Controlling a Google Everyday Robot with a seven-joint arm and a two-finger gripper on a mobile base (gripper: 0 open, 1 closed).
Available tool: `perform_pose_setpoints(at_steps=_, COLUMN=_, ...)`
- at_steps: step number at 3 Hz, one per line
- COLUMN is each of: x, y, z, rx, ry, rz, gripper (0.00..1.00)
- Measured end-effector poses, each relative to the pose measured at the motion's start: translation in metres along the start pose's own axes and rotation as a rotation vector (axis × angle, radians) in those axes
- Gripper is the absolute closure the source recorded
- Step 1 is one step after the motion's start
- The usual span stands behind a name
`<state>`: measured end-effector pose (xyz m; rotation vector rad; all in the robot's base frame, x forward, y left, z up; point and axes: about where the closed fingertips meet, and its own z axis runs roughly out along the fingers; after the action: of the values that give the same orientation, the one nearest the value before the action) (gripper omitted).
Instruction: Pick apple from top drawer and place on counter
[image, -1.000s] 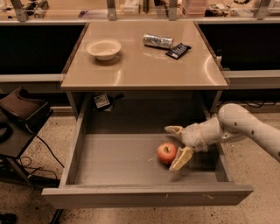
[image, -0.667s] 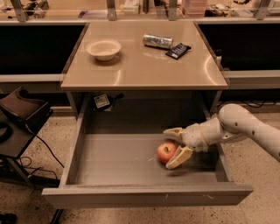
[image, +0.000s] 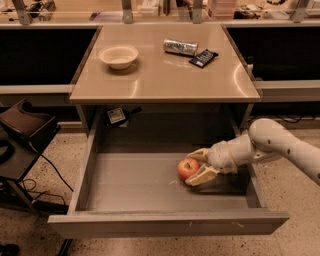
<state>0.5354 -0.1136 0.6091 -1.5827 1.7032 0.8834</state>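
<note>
Apple (image: 187, 168) is sitting on the floor of the top drawer (image: 130, 182), right of centre and nearer its right wall than its front panel. The gripper (image: 193, 168) is reaching in from the right, its jaws closing and straddling the fruit's right half without yet clamping it. To grip well, it should finish closing here before lifting. Compared with a second ago, the jaws are narrowing around the fruit. The counter (image: 165, 80) above is waiting.

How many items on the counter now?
3: white bowl back left, silver can back centre, dark packet beside it. Gripper is in the top drawer at the apple.
</note>
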Motion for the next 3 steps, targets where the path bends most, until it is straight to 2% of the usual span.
perform_pose_setpoints(at_steps=1, x=-0.009, y=-0.003, z=0.0, rx=-0.003, ry=-0.023, rz=-0.012, gripper=0.89)
perform_pose_setpoints(at_steps=2, x=-0.033, y=-0.02, z=-0.038, rx=0.033, ry=-0.067, rz=-0.001, gripper=1.0)
perform_pose_setpoints(at_steps=3, x=-0.08, y=-0.048, z=-0.098, rx=0.114, ry=-0.039, rz=-0.03, gripper=1.0)
